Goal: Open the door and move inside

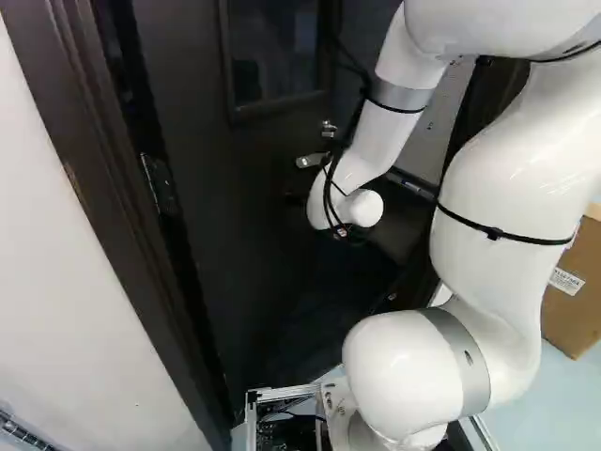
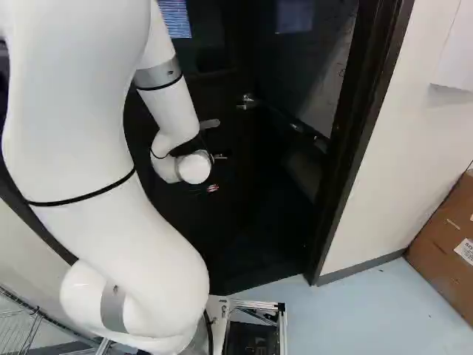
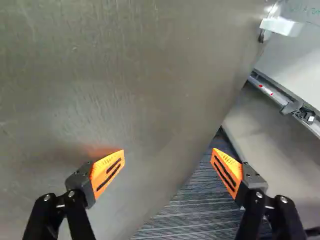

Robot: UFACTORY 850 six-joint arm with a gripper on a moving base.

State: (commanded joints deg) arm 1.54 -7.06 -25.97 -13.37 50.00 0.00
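Within its dark frame (image 2: 358, 148), the door (image 1: 244, 188) stands partly open, its metal handle (image 1: 310, 161) near the white arm's wrist in the left base view. The end effector (image 2: 213, 188) is released, its fingers wide apart: in the wrist view one is over the door's face, the other beyond its edge, above striped flooring (image 3: 200, 210). Outside the frame, a white wall (image 2: 414, 148) meets pale blue floor (image 2: 369, 310) beside a cardboard box (image 2: 447, 244).

We see a white label (image 2: 466, 251) on the cardboard box (image 2: 434, 262), its print too small to read. Faint handwriting (image 3: 302, 8) marks a white panel (image 3: 295, 55), equally illegible to us.
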